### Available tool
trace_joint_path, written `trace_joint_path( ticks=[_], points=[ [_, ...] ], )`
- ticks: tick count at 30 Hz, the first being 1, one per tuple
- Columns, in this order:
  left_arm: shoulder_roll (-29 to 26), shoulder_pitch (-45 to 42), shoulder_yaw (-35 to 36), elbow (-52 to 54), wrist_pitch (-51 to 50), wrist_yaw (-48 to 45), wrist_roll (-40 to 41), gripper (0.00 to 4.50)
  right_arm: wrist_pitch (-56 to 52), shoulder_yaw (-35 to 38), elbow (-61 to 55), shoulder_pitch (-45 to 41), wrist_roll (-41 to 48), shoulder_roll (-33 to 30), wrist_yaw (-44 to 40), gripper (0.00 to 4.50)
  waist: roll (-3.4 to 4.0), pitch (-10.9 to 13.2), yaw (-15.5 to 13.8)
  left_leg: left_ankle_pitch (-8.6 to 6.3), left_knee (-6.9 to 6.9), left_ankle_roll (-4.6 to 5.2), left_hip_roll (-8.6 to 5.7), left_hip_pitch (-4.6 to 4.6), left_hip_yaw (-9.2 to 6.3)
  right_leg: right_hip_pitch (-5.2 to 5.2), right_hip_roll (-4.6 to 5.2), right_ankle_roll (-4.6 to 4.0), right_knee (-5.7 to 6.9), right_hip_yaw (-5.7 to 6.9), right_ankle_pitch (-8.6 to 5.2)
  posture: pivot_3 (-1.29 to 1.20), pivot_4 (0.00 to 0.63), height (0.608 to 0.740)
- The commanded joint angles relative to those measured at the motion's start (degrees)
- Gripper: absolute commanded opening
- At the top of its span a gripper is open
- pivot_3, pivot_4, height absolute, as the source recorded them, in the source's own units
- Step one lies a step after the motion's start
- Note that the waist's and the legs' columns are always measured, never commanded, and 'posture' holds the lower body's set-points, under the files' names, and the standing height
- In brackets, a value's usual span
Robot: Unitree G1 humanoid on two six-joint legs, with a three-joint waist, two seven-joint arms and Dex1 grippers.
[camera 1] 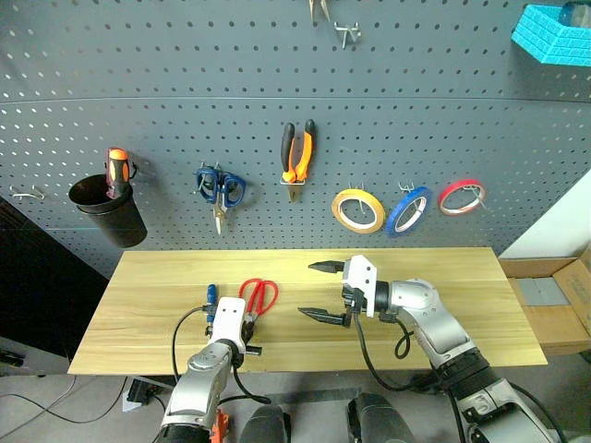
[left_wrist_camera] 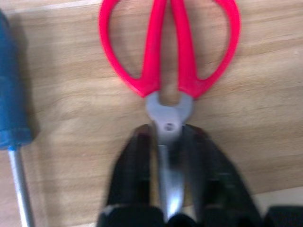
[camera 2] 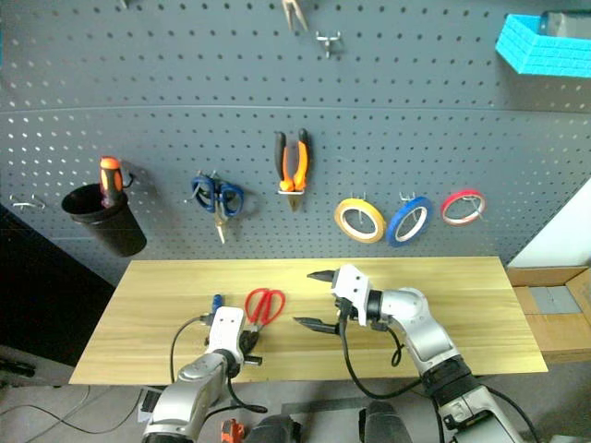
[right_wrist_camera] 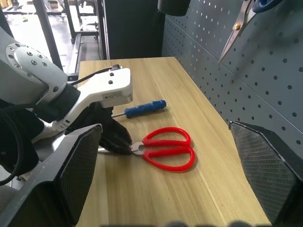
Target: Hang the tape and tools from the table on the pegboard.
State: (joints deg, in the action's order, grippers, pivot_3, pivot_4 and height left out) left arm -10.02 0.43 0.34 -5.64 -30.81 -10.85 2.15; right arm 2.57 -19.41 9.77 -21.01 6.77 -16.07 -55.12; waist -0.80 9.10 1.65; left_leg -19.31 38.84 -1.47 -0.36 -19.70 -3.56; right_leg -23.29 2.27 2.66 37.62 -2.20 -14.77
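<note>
Red-handled scissors lie on the wooden table, handles pointing toward the pegboard. My left gripper is shut on the scissors' blades just below the pivot. A small blue-handled screwdriver lies just left of them. My right gripper hovers open over the table's middle, pointing left toward the scissors, with nothing between its fingers. The orange-and-black pliers and the blue tape hang on the pegboard.
Also on the board are a yellow tape roll, a red tape roll, blue-handled scissors and a black cup holding an orange screwdriver. A cyan basket sits top right. A cardboard box stands beside the table's right end.
</note>
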Motion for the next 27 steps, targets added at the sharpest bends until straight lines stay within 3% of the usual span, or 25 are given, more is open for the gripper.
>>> trace_joint_path(
  ticks=[1, 7, 18, 27],
  points=[
    [-0.66, -0.29, -0.11, -0.58, 0.62, -0.32, -0.22, 0.22, 1.08, 0.36, -0.42, -1.03, 0.21, 0.31, -0.17, 4.50, 0.00, -0.01, -0.01, 0.00, 0.00, 0.00, 0.00, 0.00, -0.01, 0.00, 0.00, 0.00, 0.00, 0.00, 0.00, 0.00, 0.138, 0.740],
    [-2.14, 1.26, -0.50, 2.57, 1.93, 0.58, -1.89, 0.22, 0.17, 1.46, -1.27, -0.45, 1.66, -0.32, -0.93, 4.50, -0.02, -0.03, -0.04, 0.00, 0.00, -0.01, 0.00, -0.01, -0.01, -0.01, 0.00, 0.00, 0.00, 0.00, 0.00, 0.01, 0.123, 0.740],
    [-11.27, 16.45, -4.80, 29.99, 12.99, 0.36, -11.58, 0.22, -16.34, 8.78, -16.95, 2.93, 17.09, -2.89, -1.16, 4.50, -0.10, -0.37, -0.68, 0.07, -0.01, -0.20, 0.02, -0.31, -0.11, -0.22, 0.10, 0.00, -0.13, -0.14, 0.00, 0.04, 0.077, 0.740],
    [-8.15, 20.80, 1.68, 37.27, 24.21, 8.70, -15.65, 0.22, -27.04, 11.95, -23.75, 1.53, 25.58, 0.72, 5.56, 4.50, -0.06, -1.93, -1.95, -0.03, -0.03, -0.04, 0.01, -0.29, -0.10, -0.13, 0.00, 0.00, -0.22, -0.06, 0.00, 0.07, 0.043, 0.740]
  ],
)
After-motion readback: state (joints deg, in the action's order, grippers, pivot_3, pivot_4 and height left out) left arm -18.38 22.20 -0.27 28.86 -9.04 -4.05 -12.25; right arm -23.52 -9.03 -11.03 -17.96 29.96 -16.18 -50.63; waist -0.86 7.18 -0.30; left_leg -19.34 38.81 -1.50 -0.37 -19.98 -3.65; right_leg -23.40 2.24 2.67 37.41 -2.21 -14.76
